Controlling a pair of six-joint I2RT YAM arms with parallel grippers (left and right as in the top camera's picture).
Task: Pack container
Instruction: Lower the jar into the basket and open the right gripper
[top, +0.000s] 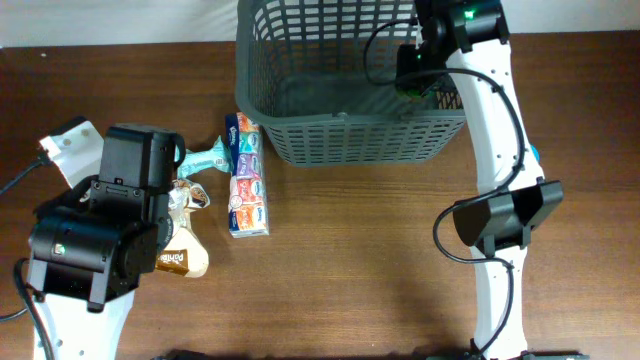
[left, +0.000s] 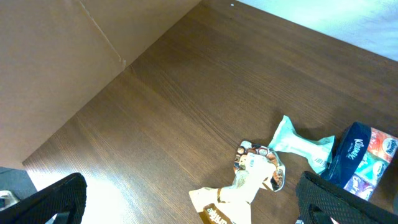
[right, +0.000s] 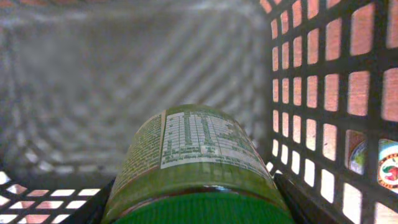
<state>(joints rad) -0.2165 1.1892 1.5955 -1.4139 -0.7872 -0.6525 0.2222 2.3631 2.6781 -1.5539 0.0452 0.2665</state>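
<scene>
Grey lattice plastic, the basket (top: 350, 140) stands at the far edge of the worktop (top: 360, 260), about midway along it, and it is the largest thing there. As far as the overhead view shows, its solid bottom holds nothing loose, so I judge the packing to be only starting.

At the basket's right end the right gripper (top: 418, 80) reaches down inside the wall. It is pinching a jar (right: 193, 149) by its green-lidded end, with the label side up and the jar's body pointing across the basket. Whether the jar touches the bottom I cannot tell. It is not yet released, so this first item is in the basket but not yet set down.

Near the left front corner the left gripper (left: 194, 205) hangs with its fingers spread wide, holding nothing. The things still to pack lie by it on the worktop. A long tissue pack (top: 247, 175) sits just left of the basket's near left corner. A brown snack bag (top: 185, 255) lies partly under the left arm. A small teal packet (top: 205, 158) lies between them, touching or nearly touching the tissue pack. All three remain outside the basket.
</scene>
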